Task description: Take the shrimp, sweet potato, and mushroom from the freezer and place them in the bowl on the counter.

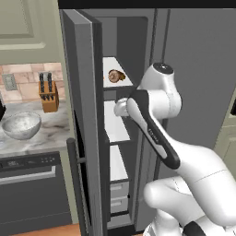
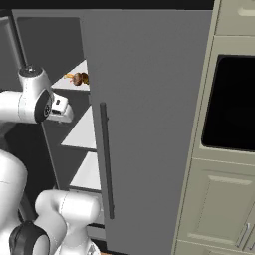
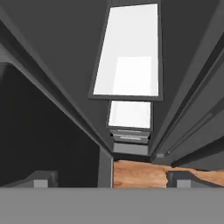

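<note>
The freezer [image 1: 87, 92] stands with its left door swung open, and its white shelves [image 1: 115, 124] show inside. On the top shelf lies a brown lump [image 1: 116, 76]. From the right it shows as a brown lump [image 2: 82, 78] with a small orange piece, the shrimp [image 2: 69, 76], against it. I cannot tell sweet potato from mushroom. My hand [image 2: 60, 107] is in front of the open freezer, just below that top shelf. My gripper [image 3: 111, 179] is open and empty, looking down past the lower shelves [image 3: 129, 57]. The bowl [image 1: 20, 125] sits on the counter [image 1: 50, 131] to the left.
A knife block [image 1: 48, 94] stands behind the bowl against the brick backsplash. A dark dishwasher [image 1: 30, 189] is under the counter. The freezer's right door [image 2: 149, 124], with its bar handle [image 2: 104, 159], is shut. Low drawers [image 3: 130, 138] and wooden floor [image 3: 140, 173] lie below the gripper.
</note>
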